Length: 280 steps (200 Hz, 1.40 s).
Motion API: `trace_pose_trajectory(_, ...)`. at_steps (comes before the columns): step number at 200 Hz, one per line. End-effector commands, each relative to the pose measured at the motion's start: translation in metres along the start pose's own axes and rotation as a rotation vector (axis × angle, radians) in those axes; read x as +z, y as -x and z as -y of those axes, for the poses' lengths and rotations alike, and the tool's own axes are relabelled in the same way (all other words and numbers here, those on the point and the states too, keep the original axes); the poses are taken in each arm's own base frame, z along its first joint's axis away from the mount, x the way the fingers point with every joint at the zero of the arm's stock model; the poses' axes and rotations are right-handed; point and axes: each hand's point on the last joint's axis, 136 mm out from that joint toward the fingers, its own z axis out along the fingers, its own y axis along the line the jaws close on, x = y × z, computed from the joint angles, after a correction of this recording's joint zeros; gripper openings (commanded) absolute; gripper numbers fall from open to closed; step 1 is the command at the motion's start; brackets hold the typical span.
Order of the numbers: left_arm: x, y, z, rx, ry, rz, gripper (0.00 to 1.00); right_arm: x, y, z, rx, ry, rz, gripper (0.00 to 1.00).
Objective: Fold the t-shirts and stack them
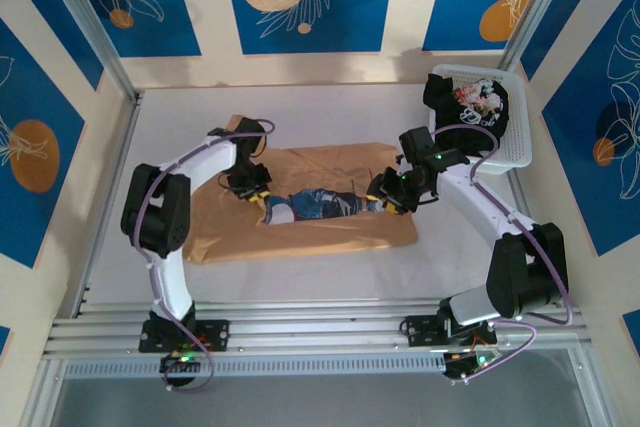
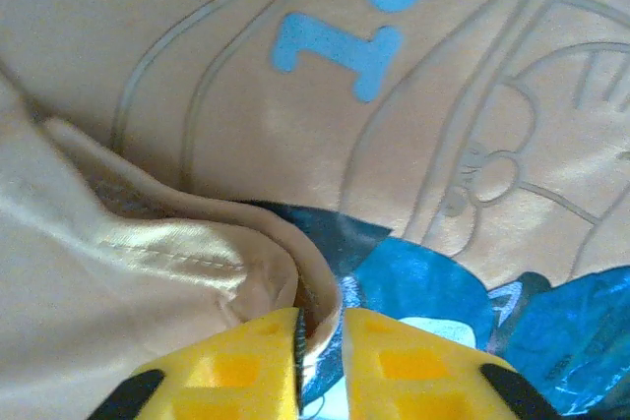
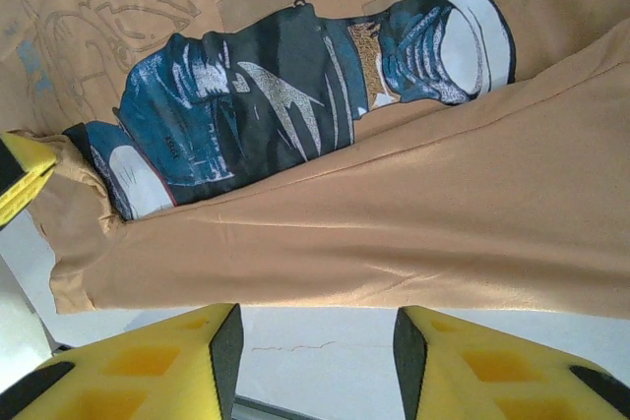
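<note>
Two t-shirts, one basket (image 1: 518, 152), two pairs of fingers.
One tan t-shirt (image 1: 300, 172) lies between left fingers (image 2: 236, 366) and right fingers (image 3: 148, 359); one black t-shirt (image 1: 495, 112) lies beyond the right.

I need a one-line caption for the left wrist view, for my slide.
Left gripper opening at a fold of the tan t-shirt, beside its blue print.

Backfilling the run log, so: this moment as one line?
left jaws: opening at tan t-shirt fold | right jaws: open at its edge | black t-shirt: in basket
</note>
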Motion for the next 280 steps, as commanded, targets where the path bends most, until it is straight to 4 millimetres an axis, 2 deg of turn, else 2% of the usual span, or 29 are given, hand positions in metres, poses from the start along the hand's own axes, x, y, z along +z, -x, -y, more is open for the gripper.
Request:
trace_pose_trajectory(1,-0.019,0.009,0.013,0.101,-0.054,0.079,0.3,0.002,-0.006,0.0,0.025,0.01,-0.045,0.47)
trace_pose_trajectory(21,-0.027,0.012,-0.009,0.097,0.029,0.103,0.43,0.003,-0.006,0.0,0.024,0.013,-0.049,0.47)
trace_pose_trajectory(55,-0.03,0.022,-0.061,-0.077,0.011,0.112,0.44,0.007,-0.007,-0.003,0.018,0.025,-0.062,0.47)
trace_pose_trajectory(68,-0.027,0.031,-0.067,-0.109,-0.038,0.109,0.4,0.008,-0.008,-0.005,0.014,0.03,-0.069,0.47)
trace_pose_trajectory(90,-0.02,0.045,-0.061,-0.128,-0.122,0.092,0.28,0.01,-0.009,-0.008,0.007,0.04,-0.077,0.42)
trace_pose_trajectory(121,-0.001,0.053,-0.061,-0.158,-0.109,0.046,0.23,0.015,-0.009,-0.006,0.01,0.026,-0.082,0.39)
trace_pose_trajectory(140,0.014,0.053,-0.078,-0.184,-0.019,0.013,0.17,0.018,-0.005,-0.002,0.016,0.013,-0.073,0.36)
trace_pose_trajectory(161,0.019,0.06,-0.105,-0.205,0.086,0.026,0.13,0.019,0.004,0.003,0.024,-0.002,-0.056,0.34)
trace_pose_trajectory(176,0.016,0.067,-0.118,-0.224,0.128,0.049,0.12,0.02,0.011,0.005,0.028,-0.008,-0.048,0.34)
trace_pose_trajectory(190,0.007,0.073,-0.12,-0.238,0.126,0.078,0.14,0.021,0.017,0.01,0.038,-0.021,-0.041,0.34)
trace_pose_trajectory(210,-0.008,0.078,-0.109,-0.242,0.068,0.112,0.21,0.025,0.024,0.018,0.048,-0.043,-0.041,0.34)
trace_pose_trajectory(228,-0.026,0.077,-0.106,-0.262,0.056,0.141,0.33,0.029,0.029,0.025,0.054,-0.067,-0.043,0.33)
trace_pose_trajectory(241,-0.043,0.074,-0.109,-0.281,0.06,0.182,0.37,0.031,0.034,0.026,0.043,-0.082,-0.038,0.33)
trace_pose_trajectory(257,-0.058,0.065,-0.108,-0.305,0.033,0.206,0.38,0.033,0.042,0.022,0.016,-0.088,-0.03,0.33)
trace_pose_trajectory(280,-0.053,0.041,-0.105,-0.339,0.003,0.132,0.33,0.041,0.055,0.015,-0.008,-0.106,-0.037,0.33)
